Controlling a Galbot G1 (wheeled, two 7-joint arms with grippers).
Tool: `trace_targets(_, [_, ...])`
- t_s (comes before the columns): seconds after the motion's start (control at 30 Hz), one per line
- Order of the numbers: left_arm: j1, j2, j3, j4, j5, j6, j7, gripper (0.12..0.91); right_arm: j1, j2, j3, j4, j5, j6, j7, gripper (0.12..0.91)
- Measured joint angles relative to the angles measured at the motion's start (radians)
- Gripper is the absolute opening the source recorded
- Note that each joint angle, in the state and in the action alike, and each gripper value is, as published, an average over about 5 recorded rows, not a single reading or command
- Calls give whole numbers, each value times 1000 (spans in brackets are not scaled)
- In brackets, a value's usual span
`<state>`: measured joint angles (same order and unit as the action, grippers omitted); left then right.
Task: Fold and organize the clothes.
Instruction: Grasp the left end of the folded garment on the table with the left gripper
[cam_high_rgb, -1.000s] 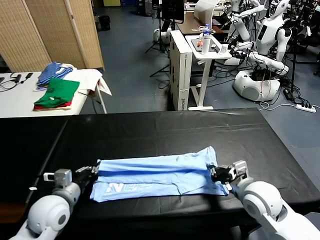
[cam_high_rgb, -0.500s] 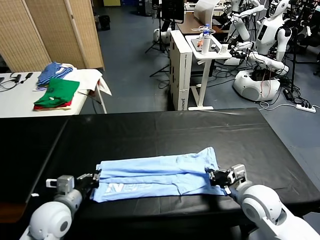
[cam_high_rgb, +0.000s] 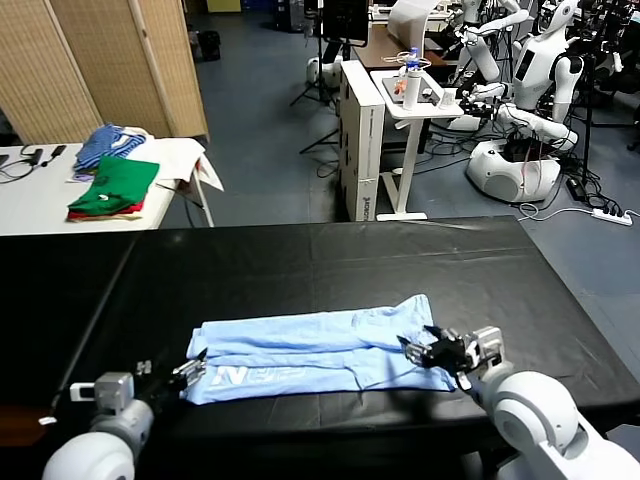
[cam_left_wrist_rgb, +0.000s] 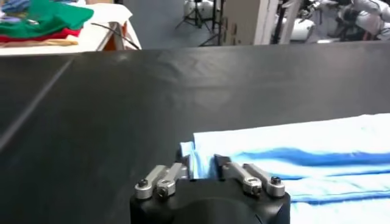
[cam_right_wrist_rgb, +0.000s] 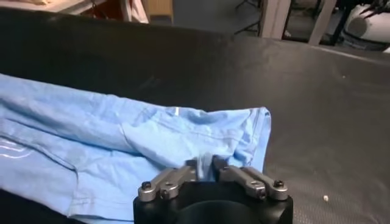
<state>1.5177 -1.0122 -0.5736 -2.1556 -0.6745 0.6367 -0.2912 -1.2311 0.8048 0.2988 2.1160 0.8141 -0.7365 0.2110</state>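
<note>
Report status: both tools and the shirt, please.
Left tool open at shirt's left end. Right tool open at its right end. Shirt folded into a flat strip on the table. Nothing in the way.

- T-shirt lies folded lengthwise on table, near front edge, long axis L-R.
- Left gripper at shirt's left end, right gripper at right end.
- Side table behind-left, folded garments on it.
- Other robots behind-right.
</note>
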Motion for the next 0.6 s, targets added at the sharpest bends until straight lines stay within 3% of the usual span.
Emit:
trace_targets(0.13, [43, -28, -26, -41, 17, 2, -9, 802, -14, 5, 32, 32, 14, 0, 1, 764])
trace_targets(0.23, [73, -49, -50, -73, 19, -7, -9, 890, -14, 18, 60, 44, 8, 0, 6, 878])
trace_targets(0.43, [36, -70, -57, -64, -26, -44, -10, 906, 37, 68, 63, -10, -41, 29, 18, 906])
trace_targets(0.6, [-45, -72, -34, -5, -80, -44, -8, 907, 104, 113, 35, -95, -76, 68, 17, 907])
